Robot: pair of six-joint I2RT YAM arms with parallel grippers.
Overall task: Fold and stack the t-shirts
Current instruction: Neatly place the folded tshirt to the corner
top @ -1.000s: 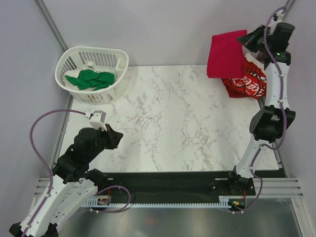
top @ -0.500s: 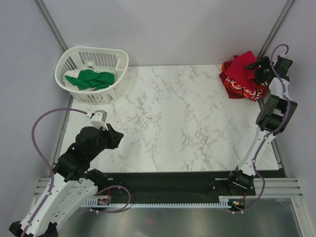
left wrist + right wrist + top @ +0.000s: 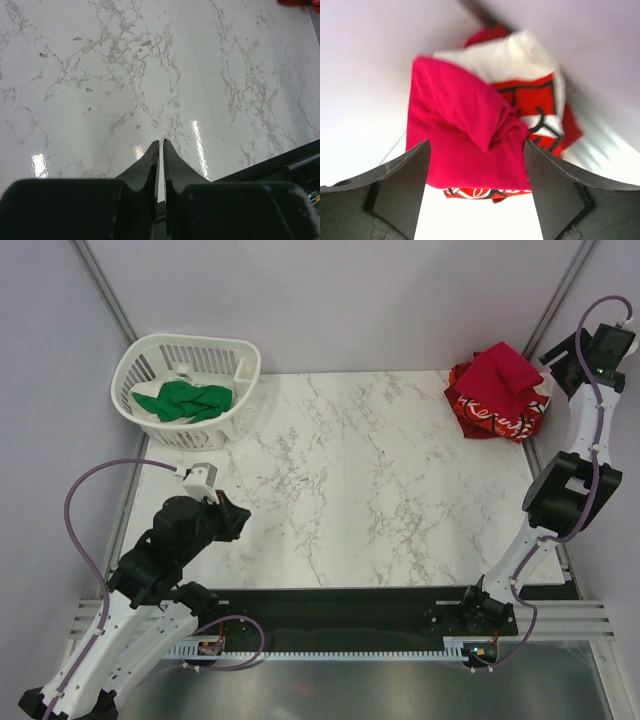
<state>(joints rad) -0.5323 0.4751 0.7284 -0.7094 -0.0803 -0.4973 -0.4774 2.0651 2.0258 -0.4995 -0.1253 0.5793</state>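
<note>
The crimson t-shirt (image 3: 503, 372) (image 3: 465, 135) lies bunched on top of the red-and-white lettered t-shirt (image 3: 492, 417) (image 3: 535, 107) at the table's far right corner. My right gripper (image 3: 580, 350) (image 3: 477, 150) hangs open just right of and above that pile, touching neither shirt. The green t-shirt (image 3: 182, 400) lies crumpled in the white basket (image 3: 150, 350) at the far left. My left gripper (image 3: 228, 512) (image 3: 160, 144) is shut and empty, well above the bare marble near the front left.
The marble tabletop (image 3: 370, 480) (image 3: 150, 75) runs between basket and pile. Grey walls and metal corner posts (image 3: 108, 290) close in the back. The right arm's elbow (image 3: 562, 495) stands at the table's right edge. A black rail (image 3: 340, 615) runs along the front.
My right gripper opened and let the crimson t-shirt drop onto the lettered one, then drew back to the right and up. The left arm has not moved.
</note>
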